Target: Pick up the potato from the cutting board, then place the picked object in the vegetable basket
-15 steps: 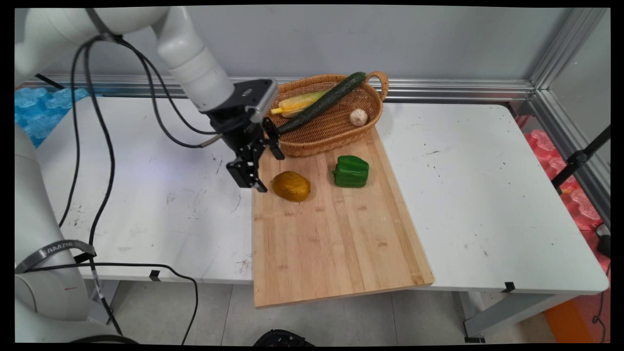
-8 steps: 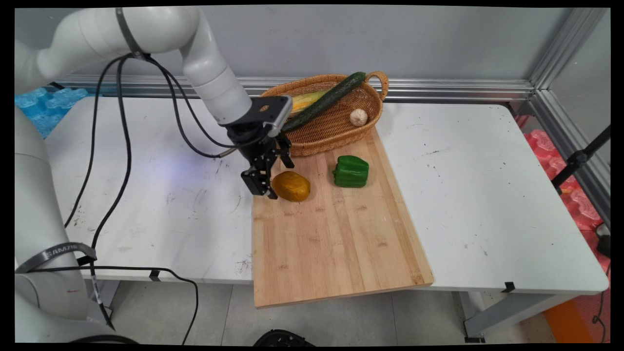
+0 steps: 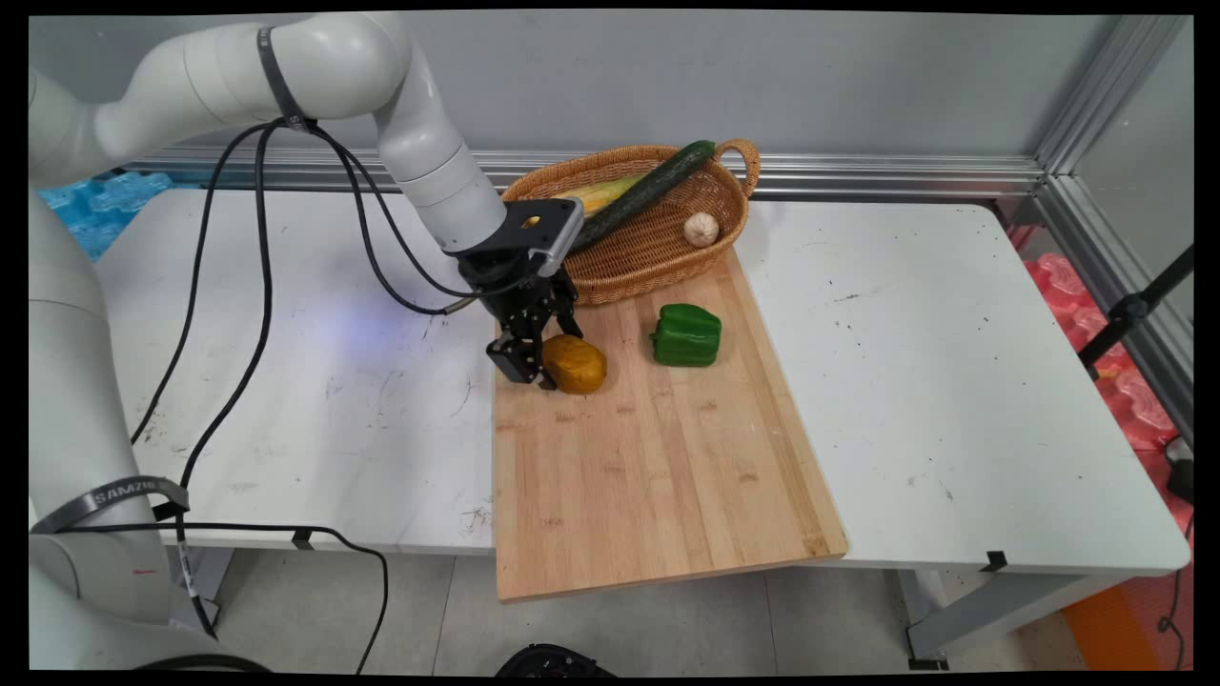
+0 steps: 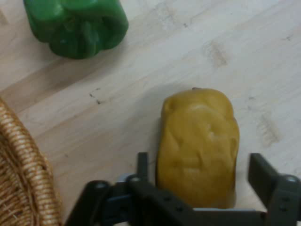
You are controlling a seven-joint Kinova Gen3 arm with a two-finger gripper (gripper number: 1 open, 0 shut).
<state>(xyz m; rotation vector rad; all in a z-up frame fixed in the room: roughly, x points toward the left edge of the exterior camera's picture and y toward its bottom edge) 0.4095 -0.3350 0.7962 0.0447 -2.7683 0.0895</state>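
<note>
A yellow-brown potato [image 3: 575,364] [image 4: 198,146] lies on the wooden cutting board [image 3: 658,457] near its far left corner. My gripper [image 3: 541,360] [image 4: 200,169] is open and low over the board, its two fingers [image 4: 142,165] standing on either side of the potato's near end with a small gap on each side. A green bell pepper [image 3: 686,334] [image 4: 75,26] lies on the board to the right of the potato, apart from it.
A wicker basket [image 3: 658,262] [image 4: 21,179] at the board's far end holds a corn cob [image 3: 596,195], a long cucumber [image 3: 643,195] and a garlic bulb [image 3: 701,229]. Black cables [image 3: 257,267] hang from the arm over the table's left side.
The gripper has moved right and down from the board's left edge until its open fingers straddle the potato. The potato and pepper have not moved.
</note>
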